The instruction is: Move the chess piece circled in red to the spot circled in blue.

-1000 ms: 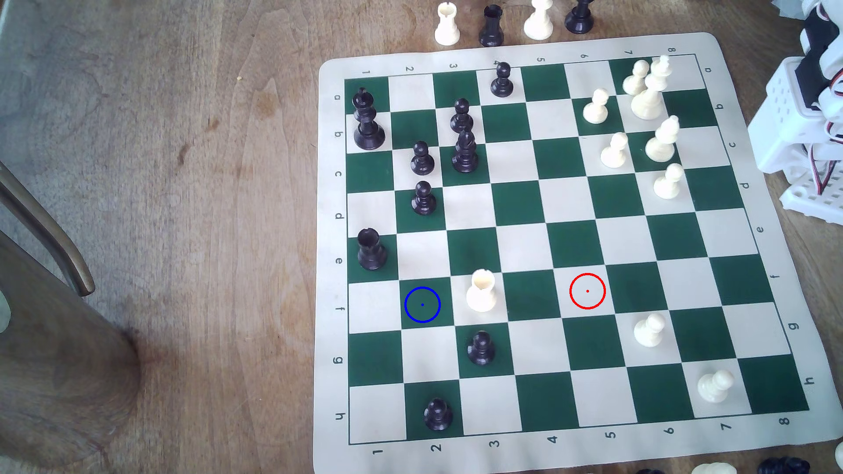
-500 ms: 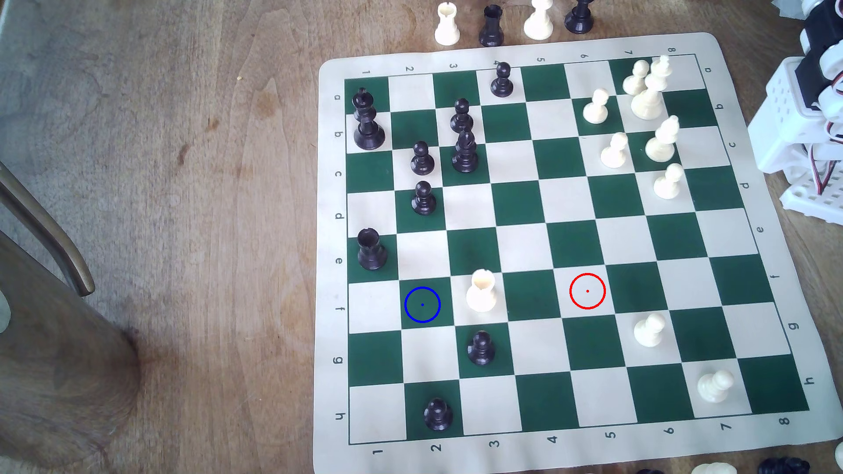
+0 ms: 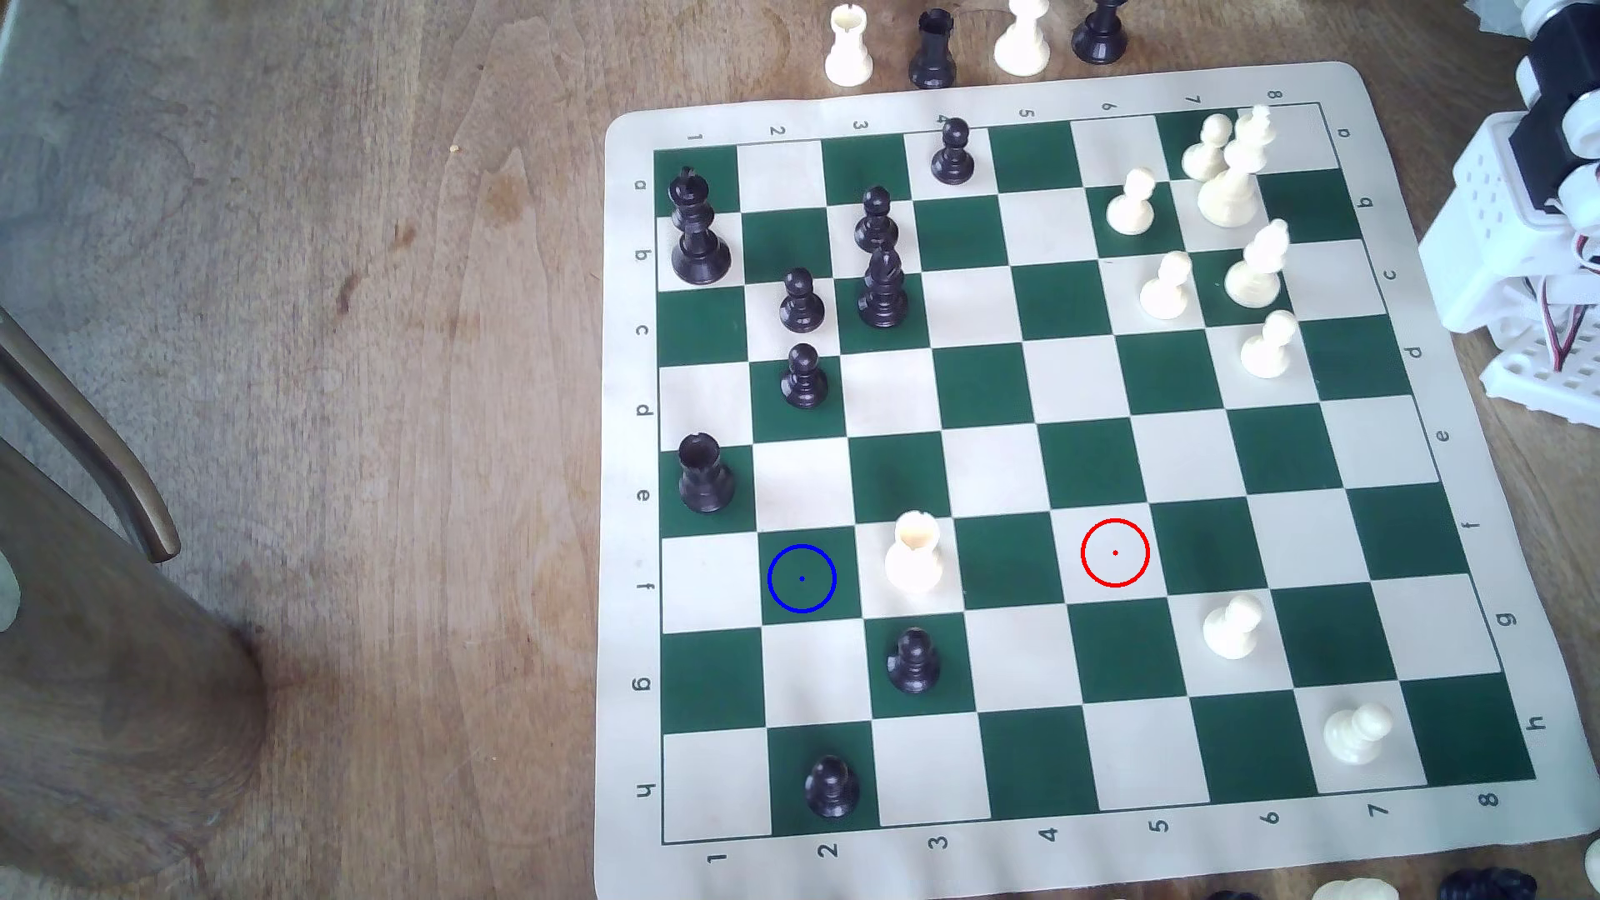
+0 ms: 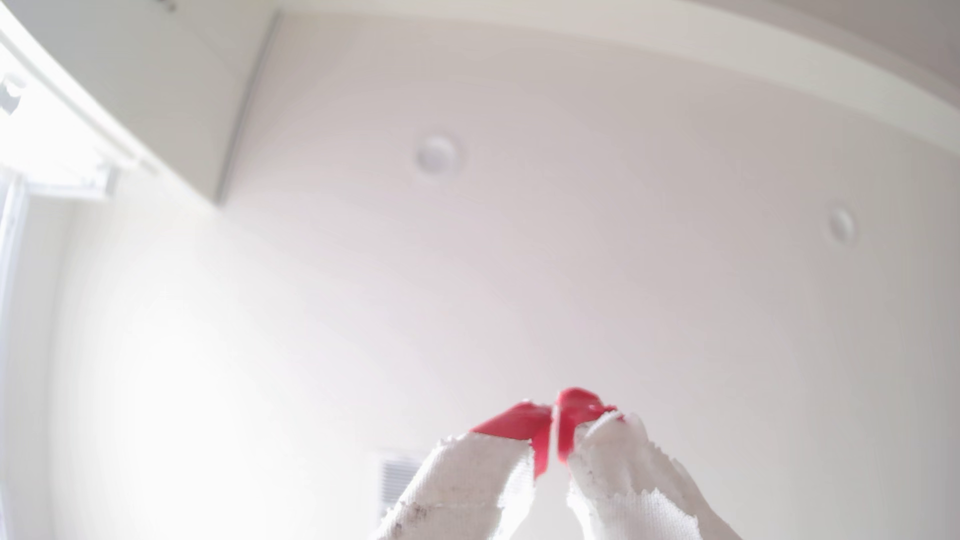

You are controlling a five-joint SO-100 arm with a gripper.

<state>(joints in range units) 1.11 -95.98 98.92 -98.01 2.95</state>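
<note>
Wooden surface [image 3: 346,260] under a green-and-cream roll-up chessboard [image 3: 1411,156], with spare pieces lined up beyond its far edge. In the wrist view, pale ceiling [image 4: 571,259] with two round recessed lights. White arm [image 3: 1532,216] parked off the board at the exterior view's right edge, wrist turned upward toward that ceiling. Fingers [image 4: 524,420] red-tipped, cloth-wrapped, pressed together on nothing. White rook [image 3: 913,554] upright on the cream square just right of the blue-ringed green square [image 3: 802,578] in the exterior view, two squares left of the bare red-ringed square [image 3: 1115,552].
</note>
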